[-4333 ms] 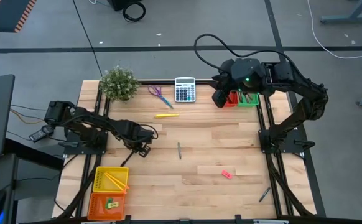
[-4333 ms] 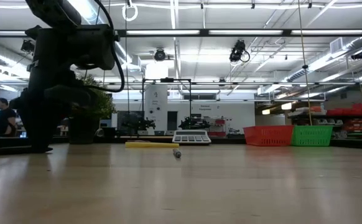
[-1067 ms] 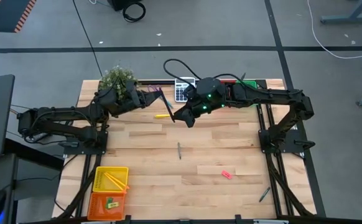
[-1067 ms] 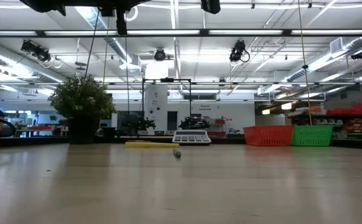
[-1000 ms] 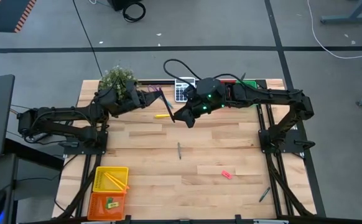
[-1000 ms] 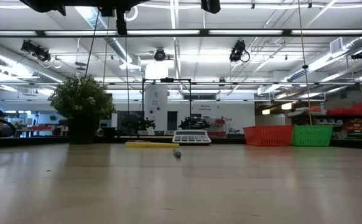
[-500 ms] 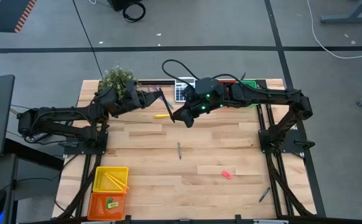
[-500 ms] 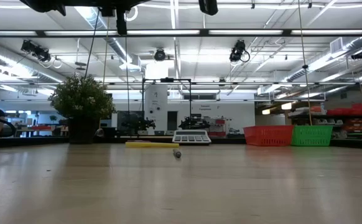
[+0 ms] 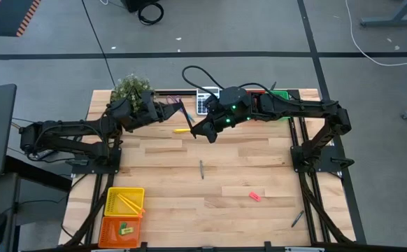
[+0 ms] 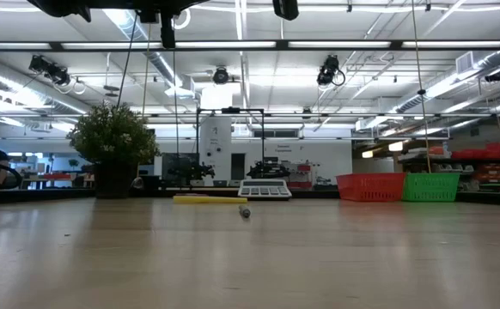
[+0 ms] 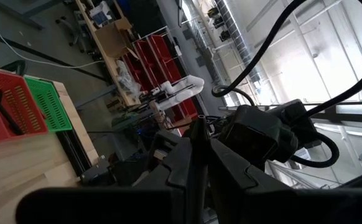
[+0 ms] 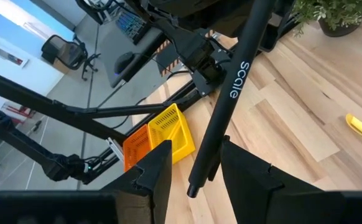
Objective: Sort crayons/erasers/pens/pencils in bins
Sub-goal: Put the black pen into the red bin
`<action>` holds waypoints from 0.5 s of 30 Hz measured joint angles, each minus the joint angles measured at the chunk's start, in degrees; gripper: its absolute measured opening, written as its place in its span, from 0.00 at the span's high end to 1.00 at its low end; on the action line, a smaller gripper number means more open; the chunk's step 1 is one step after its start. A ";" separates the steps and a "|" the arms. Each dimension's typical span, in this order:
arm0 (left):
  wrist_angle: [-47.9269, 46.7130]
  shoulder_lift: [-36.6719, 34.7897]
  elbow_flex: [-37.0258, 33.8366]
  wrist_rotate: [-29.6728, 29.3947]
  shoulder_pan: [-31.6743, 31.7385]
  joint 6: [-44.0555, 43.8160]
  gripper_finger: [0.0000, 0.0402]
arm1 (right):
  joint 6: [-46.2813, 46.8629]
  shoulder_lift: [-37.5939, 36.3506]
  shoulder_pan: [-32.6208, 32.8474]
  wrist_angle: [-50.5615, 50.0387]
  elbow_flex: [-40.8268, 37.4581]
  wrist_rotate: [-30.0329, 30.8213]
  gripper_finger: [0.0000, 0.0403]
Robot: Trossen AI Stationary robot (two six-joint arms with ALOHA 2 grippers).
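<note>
A black pen (image 12: 231,87) printed "scale" hangs in the air over the table's far middle, with my left gripper (image 11: 196,134) (image 9: 180,110) shut on it. My right gripper (image 12: 196,148) (image 9: 198,131) stands open, one finger on each side of the pen's free end (image 12: 194,186); I cannot tell whether a finger touches it. A yellow pen (image 9: 187,129), a dark stick (image 9: 201,169) and a pink eraser (image 9: 254,196) lie flat on the table. Near left, the yellow bin (image 9: 124,201) holds pencils, beside the orange bin (image 9: 122,229). The red bin (image 10: 370,186) and green bin (image 10: 432,186) stand far right. My left gripper pinches the black pen's thin shaft (image 11: 198,124) between its two fingers. The pen sticks out past the fingertips toward my right gripper. It is lifted clear of the table and tilted, its free end lowest.
A potted plant (image 9: 130,89) stands at the far left and a grey calculator (image 10: 265,190) at the far middle, partly under my right arm. Another dark pen (image 9: 297,218) lies at the near right edge. Bare wood runs across the table's middle and near side.
</note>
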 joint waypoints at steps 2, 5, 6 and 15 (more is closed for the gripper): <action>0.00 0.00 0.00 0.00 -0.02 0.00 0.88 | 0.09 0.00 0.00 0.01 0.00 0.00 0.65; -0.01 0.00 0.00 0.00 -0.02 0.01 0.88 | 0.56 0.00 0.00 0.01 0.00 -0.01 0.65; -0.02 0.00 0.00 0.00 -0.01 0.00 0.88 | 0.54 0.00 0.00 0.01 0.00 -0.01 0.65; -0.03 0.04 0.00 0.00 0.00 -0.89 0.87 | 0.90 1.91 0.13 0.63 -0.11 -1.23 0.65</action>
